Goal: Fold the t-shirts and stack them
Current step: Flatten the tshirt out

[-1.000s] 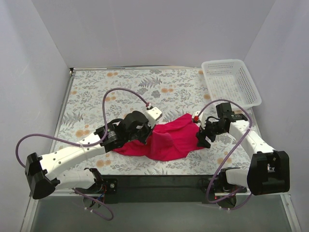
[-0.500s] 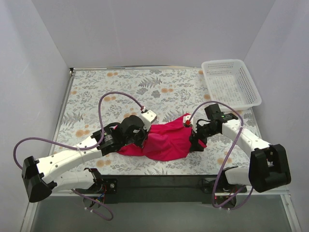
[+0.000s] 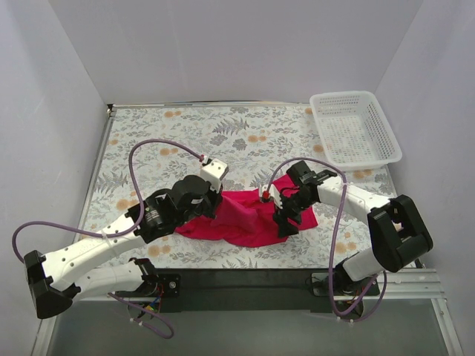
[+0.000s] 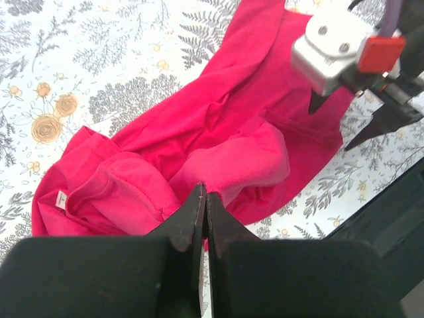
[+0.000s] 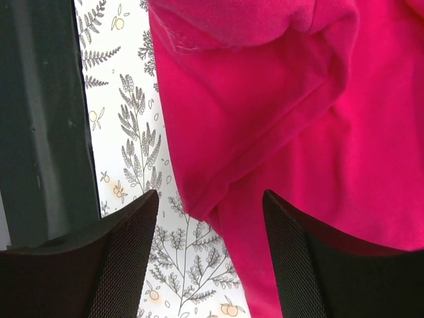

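The magenta-red t-shirt [image 3: 245,216] lies crumpled on the flowered table near its front edge. My left gripper [image 3: 213,202] is at the shirt's left side, shut on a folded edge of the t-shirt [image 4: 232,159], with cloth pinched at its tips [image 4: 203,193]. The small white neck tag [image 4: 61,199] shows at the shirt's left end. My right gripper [image 3: 286,220] hovers over the shirt's right part, open, its two fingers [image 5: 126,258] on either side of a hem of the t-shirt [image 5: 278,132] with nothing held. The right gripper [image 4: 344,119] also shows in the left wrist view.
A white mesh basket [image 3: 355,126] stands at the back right corner. The table's dark front edge [image 5: 40,132] runs close to the right gripper. White walls close in the table on three sides.
The right arm has swung left from the shirt's right edge onto the cloth, its jaws narrowing slightly. The left gripper has drawn left and back, and the shirt has stayed about as wide.
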